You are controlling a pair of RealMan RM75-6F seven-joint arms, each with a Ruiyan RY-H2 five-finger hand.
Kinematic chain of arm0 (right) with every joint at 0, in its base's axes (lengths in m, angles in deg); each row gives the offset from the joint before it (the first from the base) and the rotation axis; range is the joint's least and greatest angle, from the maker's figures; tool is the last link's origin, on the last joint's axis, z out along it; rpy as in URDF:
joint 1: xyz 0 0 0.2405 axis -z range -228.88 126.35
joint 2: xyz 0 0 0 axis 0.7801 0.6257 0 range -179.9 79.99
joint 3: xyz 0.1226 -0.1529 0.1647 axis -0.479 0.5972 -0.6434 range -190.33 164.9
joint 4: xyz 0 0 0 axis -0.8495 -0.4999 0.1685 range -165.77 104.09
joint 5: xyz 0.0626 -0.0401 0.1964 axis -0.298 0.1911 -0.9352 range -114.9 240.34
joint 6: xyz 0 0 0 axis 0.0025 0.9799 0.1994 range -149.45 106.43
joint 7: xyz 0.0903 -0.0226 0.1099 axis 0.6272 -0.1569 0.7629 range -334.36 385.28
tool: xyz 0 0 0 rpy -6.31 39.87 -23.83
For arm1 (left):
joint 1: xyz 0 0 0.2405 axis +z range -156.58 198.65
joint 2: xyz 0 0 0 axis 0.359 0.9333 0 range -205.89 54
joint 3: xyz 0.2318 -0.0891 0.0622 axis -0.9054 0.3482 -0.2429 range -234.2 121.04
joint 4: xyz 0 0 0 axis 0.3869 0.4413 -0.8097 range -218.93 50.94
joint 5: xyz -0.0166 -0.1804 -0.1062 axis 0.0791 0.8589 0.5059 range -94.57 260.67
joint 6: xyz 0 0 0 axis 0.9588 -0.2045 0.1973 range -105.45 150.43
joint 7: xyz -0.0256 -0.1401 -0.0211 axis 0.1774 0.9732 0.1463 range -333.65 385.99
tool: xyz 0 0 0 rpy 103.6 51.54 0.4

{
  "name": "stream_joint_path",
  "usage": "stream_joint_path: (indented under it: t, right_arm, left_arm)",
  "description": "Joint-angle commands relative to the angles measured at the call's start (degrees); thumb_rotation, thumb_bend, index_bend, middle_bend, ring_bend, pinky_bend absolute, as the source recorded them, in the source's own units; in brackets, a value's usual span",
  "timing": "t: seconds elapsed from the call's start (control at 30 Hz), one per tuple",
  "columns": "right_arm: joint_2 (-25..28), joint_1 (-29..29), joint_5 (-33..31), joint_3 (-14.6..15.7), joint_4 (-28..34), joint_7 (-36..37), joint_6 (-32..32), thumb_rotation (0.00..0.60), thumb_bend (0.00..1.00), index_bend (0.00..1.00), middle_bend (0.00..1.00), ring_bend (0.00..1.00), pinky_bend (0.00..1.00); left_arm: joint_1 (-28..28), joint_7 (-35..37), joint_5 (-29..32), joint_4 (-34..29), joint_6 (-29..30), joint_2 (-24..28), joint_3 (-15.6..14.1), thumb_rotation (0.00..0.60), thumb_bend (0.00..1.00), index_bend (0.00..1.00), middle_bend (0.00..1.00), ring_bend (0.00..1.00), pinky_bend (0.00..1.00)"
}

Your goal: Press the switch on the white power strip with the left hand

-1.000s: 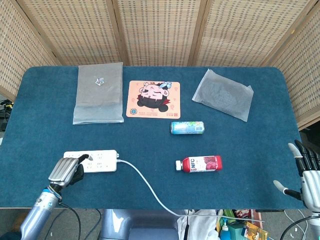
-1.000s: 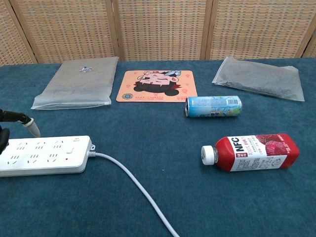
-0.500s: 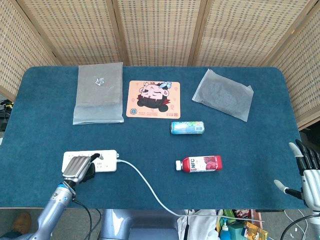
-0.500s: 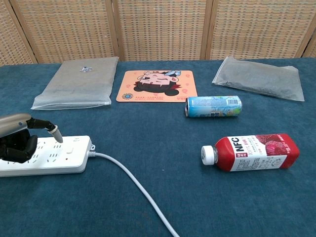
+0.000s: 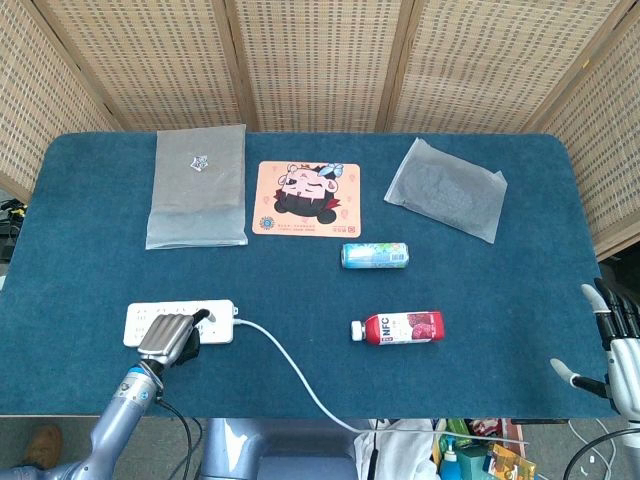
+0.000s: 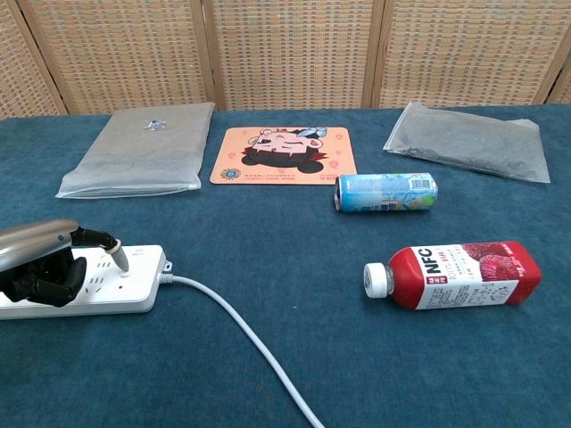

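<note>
Strip (image 6: 98,287) under L hand (image 6: 40,259)

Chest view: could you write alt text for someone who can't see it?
A robot's left hand rests on a white power strip, one finger pointing down at its cord end. Nearby on the blue table lie a red bottle and a can.

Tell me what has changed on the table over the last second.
The left hand slid right along the power strip, from its far end toward the cord end, and one extended finger now comes down on the switch. The strip, bottle, can and right hand stayed put.
</note>
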Motion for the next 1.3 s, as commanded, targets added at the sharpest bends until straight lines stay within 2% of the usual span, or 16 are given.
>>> stream_joint_path:
  t: [0.03, 0.53, 0.6, 0.63, 0.7, 0.87, 0.9, 0.97, 1.0, 1.03, 1.07, 1.1, 1.13, 1.17, 1.2, 1.3]
  right_arm:
    - [0.0, 0.0, -0.1, 0.0, 0.0, 0.1, -0.1, 0.600, 0.00, 0.00, 0.00, 0.00, 0.00]
    - [0.1, 0.0, -0.3, -0.1, -0.1, 0.2, -0.2, 0.600, 0.00, 0.00, 0.00, 0.00, 0.00]
    - [0.1, 0.0, -0.3, -0.1, -0.1, 0.4, -0.1, 0.600, 0.00, 0.00, 0.00, 0.00, 0.00]
    - [0.1, 0.0, -0.3, -0.1, -0.1, 0.4, -0.2, 0.600, 0.00, 0.00, 0.00, 0.00, 0.00]
    - [0.1, -0.1, -0.2, -0.1, -0.1, 0.3, -0.2, 0.600, 0.00, 0.00, 0.00, 0.00, 0.00]
    - [0.0, 0.0, 0.1, 0.0, 0.1, 0.1, 0.0, 0.600, 0.00, 0.00, 0.00, 0.00, 0.00]
    - [0.0, 0.1, 0.2, 0.1, 0.2, 0.0, 0.0, 0.600, 0.00, 0.00, 0.00, 0.00, 0.00]
    - [0.0, 0.1, 0.5, 0.1, 0.3, -0.2, 0.2, 0.600, 0.00, 0.00, 0.00, 0.00, 0.00]
    - [0.0, 0.2, 0.5, 0.2, 0.3, -0.3, 0.3, 0.600, 0.00, 0.00, 0.00, 0.00, 0.00]
    - [0.0, 0.2, 0.6, 0.2, 0.4, -0.4, 0.3, 0.600, 0.00, 0.00, 0.00, 0.00, 0.00]
    - [-0.1, 0.2, 0.7, 0.2, 0.4, -0.5, 0.4, 0.600, 0.00, 0.00, 0.00, 0.00, 0.00]
    - [-0.1, 0.2, 0.7, 0.3, 0.5, -0.6, 0.4, 0.600, 0.00, 0.00, 0.00, 0.00, 0.00]
    - [-0.1, 0.2, 0.8, 0.3, 0.5, -0.7, 0.5, 0.600, 0.00, 0.00, 0.00, 0.00, 0.00]
    - [-0.1, 0.2, 0.8, 0.3, 0.5, -0.8, 0.4, 0.600, 0.00, 0.00, 0.00, 0.00, 0.00]
    - [-0.2, 0.3, 0.9, 0.3, 0.5, -0.8, 0.5, 0.600, 0.00, 0.00, 0.00, 0.00, 0.00]
    - [-0.3, 0.3, 0.9, 0.3, 0.6, -1.0, 0.5, 0.600, 0.00, 0.00, 0.00, 0.00, 0.00]
  left_arm:
    - [-0.2, 0.0, 0.5, 0.3, 0.1, -0.3, -0.2, 0.600, 0.97, 0.29, 1.00, 1.00, 0.96]
    - [-1.5, 0.3, 3.2, 2.1, -1.3, -1.2, -1.2, 0.600, 0.97, 0.29, 1.00, 1.00, 0.96]
    - [-0.9, 2.7, 1.3, 1.4, 0.0, -0.6, -0.6, 0.600, 0.97, 0.29, 1.00, 1.00, 0.96]
    - [0.4, 6.1, -1.6, -0.8, 2.8, 1.1, 0.9, 0.600, 0.97, 0.29, 1.00, 1.00, 0.96]
    - [2.1, 11.2, -6.6, -3.3, 5.1, 4.3, 1.2, 0.600, 0.97, 0.29, 1.00, 1.00, 0.96]
    - [4.5, 18.4, -13.4, -6.7, 8.5, 9.8, 1.5, 0.600, 0.97, 0.27, 1.00, 1.00, 0.96]
    - [5.3, 20.4, -15.1, -7.5, 9.9, 11.6, 1.7, 0.600, 0.95, 0.26, 1.00, 1.00, 0.96]
    - [7.8, 24.5, -18.6, -8.0, 15.1, 15.1, 2.8, 0.600, 0.85, 0.26, 1.00, 1.00, 0.93]
    - [8.4, 25.8, -19.7, -7.7, 16.1, 15.7, 2.8, 0.600, 0.70, 0.22, 0.98, 0.97, 0.88]
    - [9.5, 26.9, -21.0, -6.7, 18.3, 16.7, 2.9, 0.600, 0.49, 0.15, 0.92, 0.88, 0.77]
    - [10.2, 27.0, -21.9, -5.8, 19.0, 17.6, 2.3, 0.600, 0.33, 0.10, 0.81, 0.75, 0.65]
    - [10.6, 26.7, -22.4, -5.2, 19.2, 18.6, 1.8, 0.600, 0.14, 0.03, 0.56, 0.46, 0.40]
    - [11.3, 24.6, -22.1, -4.2, 19.2, 20.2, 0.8, 0.600, 0.03, 0.00, 0.29, 0.21, 0.18]
    - [12.0, 23.3, -22.3, -3.6, 20.2, 21.0, 0.7, 0.600, 0.00, 0.00, 0.14, 0.08, 0.08]
    - [12.6, 22.9, -22.6, -3.1, 21.4, 21.0, 0.7, 0.600, 0.00, 0.00, 0.01, 0.00, 0.00]
    - [14.5, 23.1, -23.9, -1.5, 24.4, 21.0, 0.1, 0.600, 0.00, 0.00, 0.00, 0.00, 0.00]
